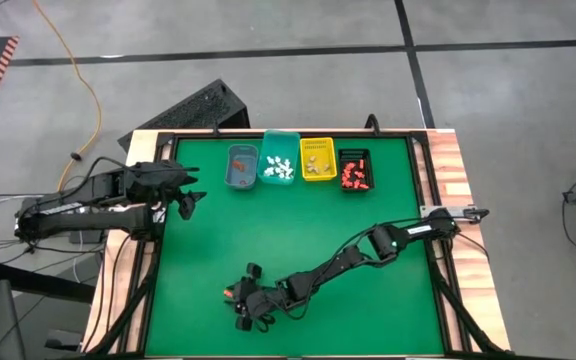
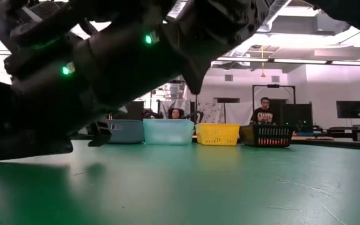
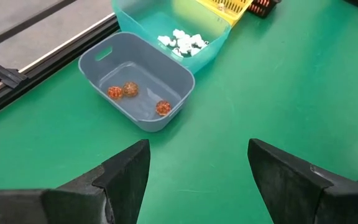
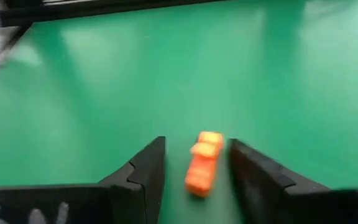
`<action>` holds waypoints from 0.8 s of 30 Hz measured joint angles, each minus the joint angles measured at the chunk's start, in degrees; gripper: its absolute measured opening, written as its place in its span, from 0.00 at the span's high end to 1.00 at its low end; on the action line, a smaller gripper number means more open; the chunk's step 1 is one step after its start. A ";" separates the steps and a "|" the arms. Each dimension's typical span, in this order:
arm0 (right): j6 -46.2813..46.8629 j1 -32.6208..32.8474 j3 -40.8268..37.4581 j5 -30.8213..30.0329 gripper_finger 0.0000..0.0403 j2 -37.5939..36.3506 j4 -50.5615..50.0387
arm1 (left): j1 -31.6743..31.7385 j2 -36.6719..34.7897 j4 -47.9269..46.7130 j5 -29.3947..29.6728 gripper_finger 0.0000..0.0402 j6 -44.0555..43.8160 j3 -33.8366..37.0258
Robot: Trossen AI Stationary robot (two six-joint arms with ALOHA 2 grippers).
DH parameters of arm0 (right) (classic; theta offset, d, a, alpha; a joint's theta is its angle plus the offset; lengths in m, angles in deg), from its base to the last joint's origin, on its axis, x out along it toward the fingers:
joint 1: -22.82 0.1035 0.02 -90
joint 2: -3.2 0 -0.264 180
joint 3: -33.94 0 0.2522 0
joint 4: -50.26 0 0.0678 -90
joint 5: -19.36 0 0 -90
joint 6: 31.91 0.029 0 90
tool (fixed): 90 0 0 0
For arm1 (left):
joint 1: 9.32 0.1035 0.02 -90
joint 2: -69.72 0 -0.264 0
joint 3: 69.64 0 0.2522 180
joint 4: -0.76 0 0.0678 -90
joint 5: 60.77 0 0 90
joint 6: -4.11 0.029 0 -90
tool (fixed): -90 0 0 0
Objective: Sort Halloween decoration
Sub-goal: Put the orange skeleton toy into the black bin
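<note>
One orange-red decoration piece lies on the green mat near the table's near edge, also seen in the high view. My right gripper is low over it and open, one finger on each side with a gap showing. My left gripper is open and hovers on the left side, just short of the blue-grey bin. That bin holds three orange-brown balls. White pieces fill the teal bin, tan ones the yellow bin, and orange-red ones the black bin.
The bins stand in a row along the mat's far edge. The right arm stretches slantwise across the mat from the right side, and in the low view it fills the foreground. People sit in the room behind.
</note>
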 joint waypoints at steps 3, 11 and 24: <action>2.57 -0.06 0.10 0.25 0.54 0.69 -0.66 | 0.00 -0.01 -0.04 -0.04 0.35 -0.45 0.00; 6.97 -0.03 0.20 -0.76 0.57 1.04 -4.17 | 0.00 -0.02 -0.46 -0.03 0.35 -0.53 0.00; 10.41 0.27 0.11 -1.81 0.83 1.08 -7.07 | -0.02 -0.02 -1.11 0.00 0.35 -0.59 0.00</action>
